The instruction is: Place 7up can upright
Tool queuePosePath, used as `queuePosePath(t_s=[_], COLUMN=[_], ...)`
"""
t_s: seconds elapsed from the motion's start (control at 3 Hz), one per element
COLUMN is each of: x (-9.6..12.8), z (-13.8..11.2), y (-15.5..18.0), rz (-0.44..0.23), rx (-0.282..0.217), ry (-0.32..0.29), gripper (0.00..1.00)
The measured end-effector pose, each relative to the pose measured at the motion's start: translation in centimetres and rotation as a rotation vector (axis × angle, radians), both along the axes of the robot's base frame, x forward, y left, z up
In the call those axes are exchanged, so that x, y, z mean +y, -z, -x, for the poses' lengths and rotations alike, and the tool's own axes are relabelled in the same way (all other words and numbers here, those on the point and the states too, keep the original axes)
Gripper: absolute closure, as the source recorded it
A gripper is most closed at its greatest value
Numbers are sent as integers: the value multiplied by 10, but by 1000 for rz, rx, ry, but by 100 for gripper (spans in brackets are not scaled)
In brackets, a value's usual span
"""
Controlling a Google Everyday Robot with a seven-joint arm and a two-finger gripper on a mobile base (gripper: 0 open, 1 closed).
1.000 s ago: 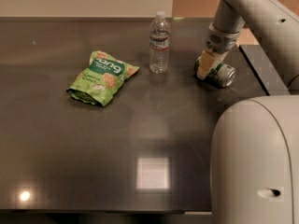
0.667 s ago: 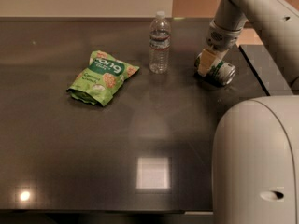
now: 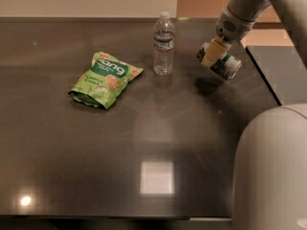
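The claw (image 3: 211, 56) clamps narrowly around the 7up can (image 3: 226, 66), holding it tilted above the tabletop (image 3: 144, 143), right of the water bottle (image 3: 164, 44).

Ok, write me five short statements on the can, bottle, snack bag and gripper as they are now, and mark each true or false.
1. The gripper has its fingers closed on the small silver-and-green aluminium 7up can. True.
2. The 7up can stands upright on the dark table. False: it hangs tilted above the table, over its shadow.
3. The clear plastic water bottle stands upright. True.
4. The green snack bag lies between bottle and can. False: it lies on the bottle's far side, toward the picture's left.
5. The bottle touches the can. False: they are apart.
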State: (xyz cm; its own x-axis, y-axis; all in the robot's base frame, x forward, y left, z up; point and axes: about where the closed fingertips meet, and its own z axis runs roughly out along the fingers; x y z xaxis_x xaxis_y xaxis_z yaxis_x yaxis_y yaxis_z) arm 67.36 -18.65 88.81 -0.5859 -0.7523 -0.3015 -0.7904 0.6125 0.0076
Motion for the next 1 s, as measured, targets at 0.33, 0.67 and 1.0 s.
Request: queuePosePath(t_s=[0.33, 0.67, 1.0], x=[20, 36, 48], z=[26, 48, 71], y=[-31, -43, -49], rz=[-202, -357, -494], rx=[-116, -194, -250], ry=[-127, -199, -240], gripper=[100, 100, 100])
